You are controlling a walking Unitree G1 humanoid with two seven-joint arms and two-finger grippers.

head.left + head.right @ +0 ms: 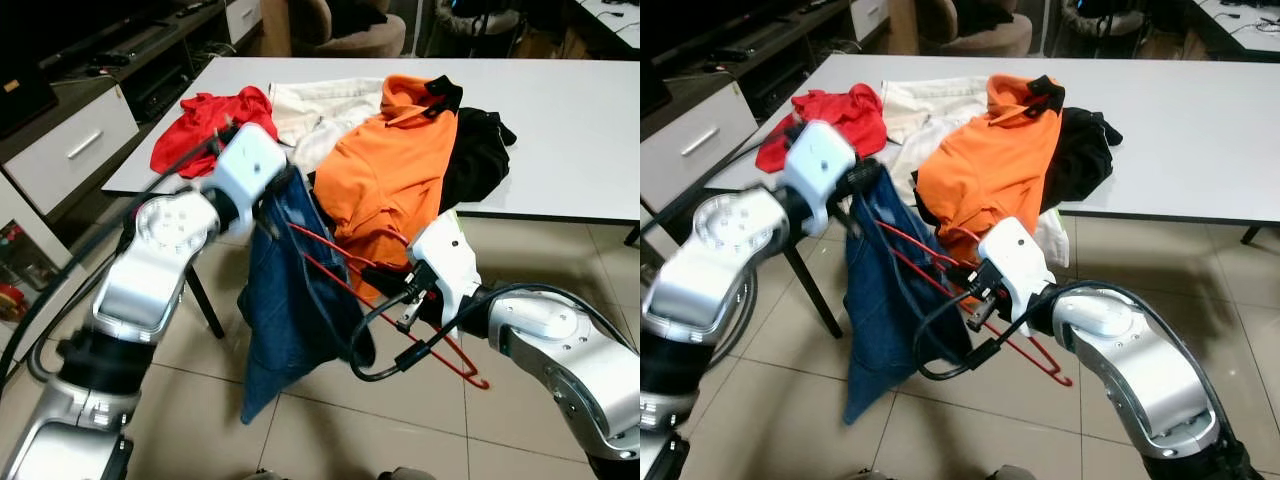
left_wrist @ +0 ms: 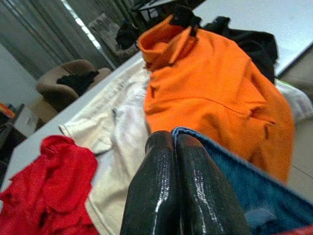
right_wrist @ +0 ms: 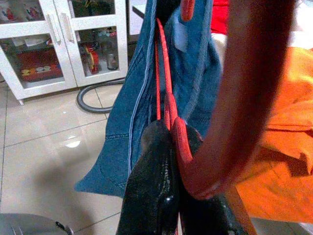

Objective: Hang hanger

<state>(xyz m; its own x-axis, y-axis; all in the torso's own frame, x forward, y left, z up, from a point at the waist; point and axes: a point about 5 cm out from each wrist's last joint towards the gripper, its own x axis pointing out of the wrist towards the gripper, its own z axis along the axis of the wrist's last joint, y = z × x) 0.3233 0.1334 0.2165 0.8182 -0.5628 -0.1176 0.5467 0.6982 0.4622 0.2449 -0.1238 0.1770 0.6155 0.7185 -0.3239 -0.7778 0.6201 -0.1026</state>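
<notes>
- Red wire hanger [image 1: 395,310] hangs in the air in front of the table's near edge, slanting down from the denim toward its hook near the robot's right forearm.
- Right gripper [image 3: 171,134] has its two black fingers clenched on the hanger's thin red wire, close to the hook's curve.
- Dark blue denim garment [image 1: 295,300] drapes over the hanger's upper end and hangs down toward the floor.
- Left gripper [image 2: 175,147] is at the top of the denim, its fingers pressed together; the blue cloth's edge lies just beside the tips, but I cannot tell whether cloth is pinched between them.
- No brand, label or writing can be read on any garment or on the hanger.
- White rectangular table [image 1: 560,110] carries a heap of clothes: a crumpled red garment [image 1: 205,120] on the robot's left, a cream garment [image 1: 315,110] next to it, an orange collared shirt [image 1: 395,160] spilling over the near edge, and a black garment [image 1: 480,150] touching the orange one.
- Floor is pale glossy tile [image 1: 520,400].
- Low cabinet with white drawers [image 1: 70,145] stands to the left; a brown upholstered armchair [image 1: 345,25] sits beyond the table.
- Right wrist view shows a white cupboard with glass doors [image 3: 63,39], small items on its shelves, and a grey hose [image 3: 95,100] on the tiles.
</notes>
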